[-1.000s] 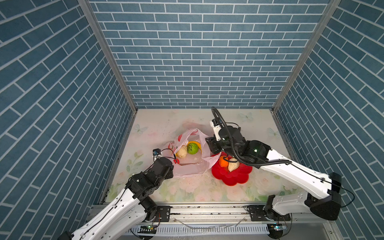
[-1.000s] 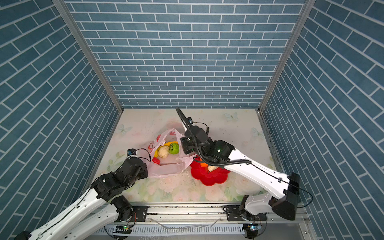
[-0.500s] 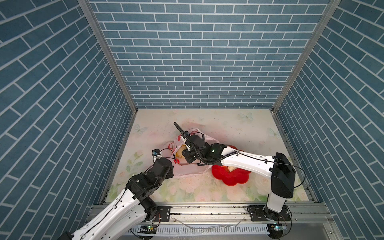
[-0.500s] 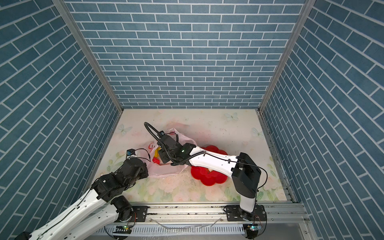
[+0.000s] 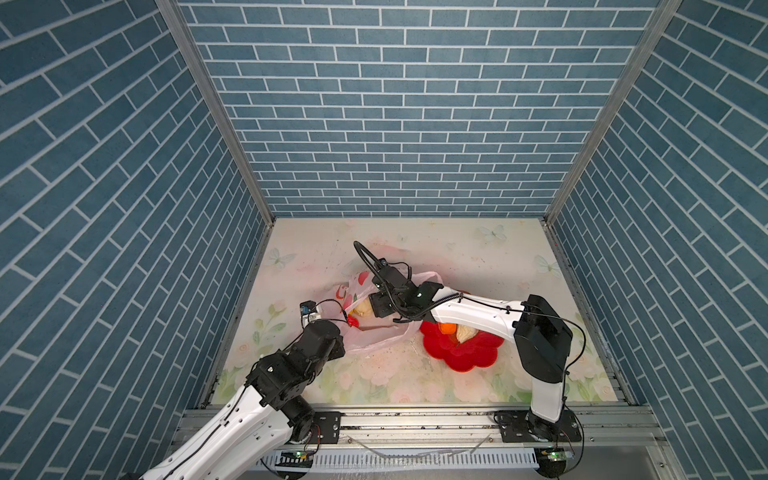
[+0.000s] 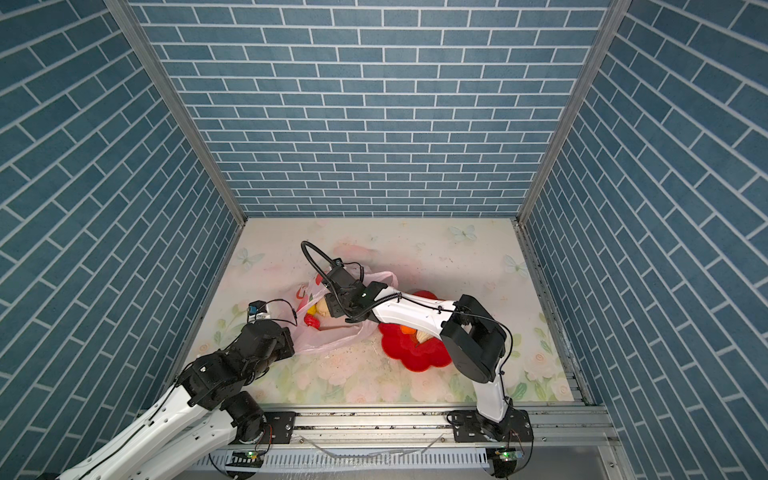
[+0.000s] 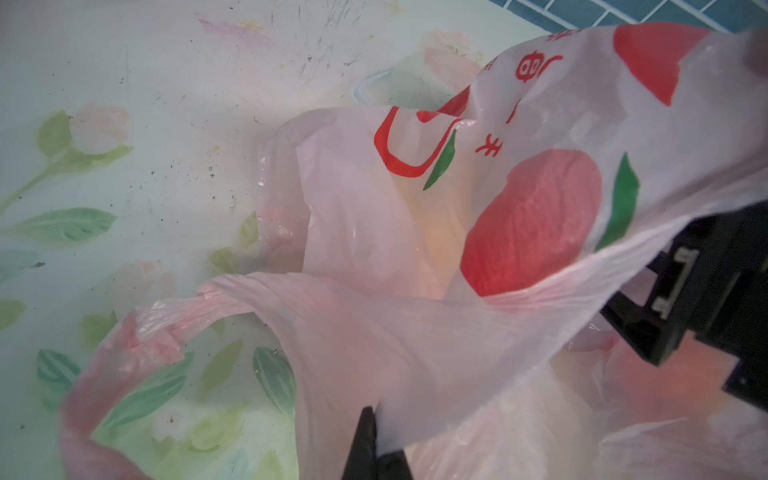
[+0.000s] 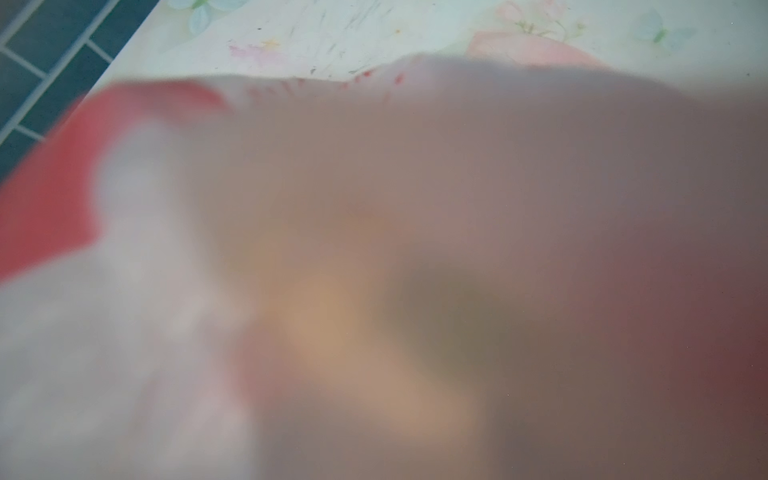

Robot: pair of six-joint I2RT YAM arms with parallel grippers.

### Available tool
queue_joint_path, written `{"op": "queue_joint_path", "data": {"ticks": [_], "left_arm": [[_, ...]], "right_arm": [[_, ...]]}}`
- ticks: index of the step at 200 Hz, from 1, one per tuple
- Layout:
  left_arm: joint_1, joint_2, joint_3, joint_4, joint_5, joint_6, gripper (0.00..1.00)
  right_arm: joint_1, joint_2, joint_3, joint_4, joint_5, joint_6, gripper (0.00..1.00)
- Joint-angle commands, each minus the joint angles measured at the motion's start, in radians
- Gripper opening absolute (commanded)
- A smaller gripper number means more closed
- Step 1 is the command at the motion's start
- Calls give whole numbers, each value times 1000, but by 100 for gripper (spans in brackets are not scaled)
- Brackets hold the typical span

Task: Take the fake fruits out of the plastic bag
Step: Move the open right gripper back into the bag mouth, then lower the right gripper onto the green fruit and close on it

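Left fingers [image 7: 365, 446] pinching plastic bag [image 7: 415, 340], red characters [image 7: 538, 68] unreadable, right fingers hidden inside, state unclear

Blue brick-patterned walls [image 5: 407, 124] enclose a pale floral-printed tabletop [image 5: 478, 257].

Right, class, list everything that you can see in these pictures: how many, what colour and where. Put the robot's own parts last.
bag: one, pale pink with red print, left half of table
cream fruits: two, cream, one in bag, one in dish
red fruit: one, red, in bag's mouth
orange fruit: one, orange, in dish
dish: one, red, right of bag
table: one, pale floral
walls: three, blue brick, around table
left gripper: one, black, shut on bag's edge
right gripper: one, black, in bag's mouth, jaws hidden
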Motion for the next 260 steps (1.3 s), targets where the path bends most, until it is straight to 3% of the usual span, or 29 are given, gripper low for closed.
{"op": "queue_joint_path", "data": {"ticks": [1,135,260], "left_arm": [[-5,-3,-21,11,7,-17,0],[-5,-6,-62,23,32,-31,0],[-5,-4,-69,28,34,-31,0]], "right_arm": [[-16,39,25,27,54,32,73],[-81,116,-39,233,63,140,80],[-100,199,-6,242,21,170,73]]}}
